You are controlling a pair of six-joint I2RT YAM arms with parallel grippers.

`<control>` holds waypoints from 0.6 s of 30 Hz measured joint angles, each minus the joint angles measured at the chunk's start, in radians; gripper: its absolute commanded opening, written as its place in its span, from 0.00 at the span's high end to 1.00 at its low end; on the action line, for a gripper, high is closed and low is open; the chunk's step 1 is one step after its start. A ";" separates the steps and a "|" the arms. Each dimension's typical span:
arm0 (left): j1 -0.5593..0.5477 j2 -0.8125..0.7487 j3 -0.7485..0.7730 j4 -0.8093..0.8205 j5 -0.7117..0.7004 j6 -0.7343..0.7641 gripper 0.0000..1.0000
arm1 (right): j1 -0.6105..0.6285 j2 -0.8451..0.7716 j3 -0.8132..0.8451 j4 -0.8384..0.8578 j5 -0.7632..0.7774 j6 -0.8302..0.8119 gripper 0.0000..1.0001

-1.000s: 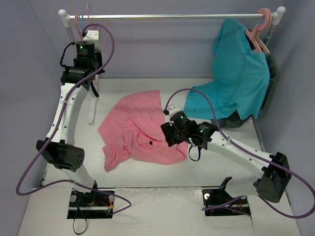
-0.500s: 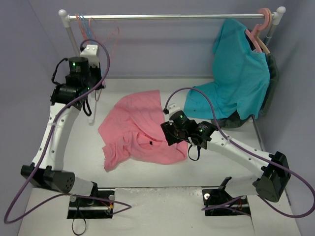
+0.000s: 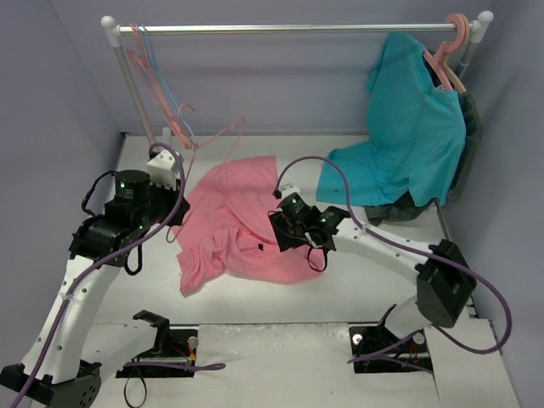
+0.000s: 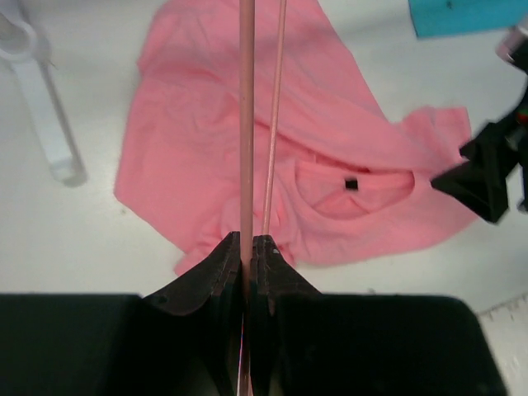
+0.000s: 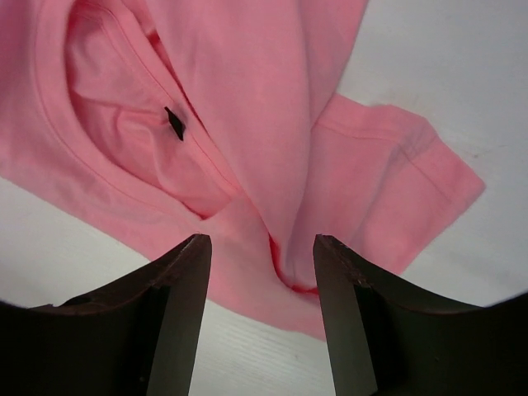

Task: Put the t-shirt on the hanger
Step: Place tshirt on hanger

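The pink t-shirt point(image 3: 229, 223) lies crumpled on the white table, collar and black tag facing up. It also shows in the left wrist view point(image 4: 190, 140) and the right wrist view point(image 5: 247, 91). My left gripper point(image 3: 180, 155) point(image 4: 246, 247) is shut on the thin pink hanger point(image 3: 217, 134) point(image 4: 246, 124), held over the table just left of the t-shirt. The hanger's upper part still reaches toward the rail. My right gripper point(image 3: 285, 234) point(image 5: 260, 247) is open, low over the t-shirt beside the collar, its fingers either side of a raised fold.
A metal rail point(image 3: 297, 28) spans the back. Thin blue hangers point(image 3: 183, 110) hang at its left end. A teal t-shirt point(image 3: 416, 127) hangs on a thick pink hanger point(image 3: 455, 38) at the right, over a dark garment. The rack's white post point(image 4: 41, 99) stands left of the t-shirt.
My left arm has come down from the rail toward the near side, drawing the pink hanger with it. My right gripper has shifted slightly left over the t-shirt.
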 measured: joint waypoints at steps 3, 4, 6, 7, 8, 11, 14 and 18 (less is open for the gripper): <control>-0.020 -0.044 -0.102 -0.035 0.046 -0.010 1.00 | -0.005 0.089 0.000 0.017 -0.020 0.026 0.46; -0.027 -0.053 -0.134 -0.053 0.059 -0.014 1.00 | -0.006 0.117 0.000 0.024 -0.026 0.034 0.46; -0.040 -0.058 -0.195 -0.073 0.078 -0.020 1.00 | -0.008 0.156 0.000 0.035 -0.032 0.045 0.58; -0.043 -0.063 -0.220 -0.080 0.084 -0.024 1.00 | -0.010 0.173 0.000 0.042 -0.035 0.044 0.67; -0.043 -0.069 -0.243 -0.088 0.090 -0.027 1.00 | -0.014 0.192 0.003 0.047 -0.042 0.043 0.78; -0.043 -0.097 -0.288 -0.106 0.097 -0.043 1.00 | -0.043 0.257 0.024 0.053 -0.050 0.021 1.00; -0.043 -0.113 -0.292 -0.104 0.100 -0.049 1.00 | -0.099 0.309 0.042 0.074 -0.048 -0.024 0.99; -0.043 -0.117 -0.291 -0.090 0.103 -0.053 1.00 | -0.188 0.317 0.119 0.087 -0.052 -0.132 0.89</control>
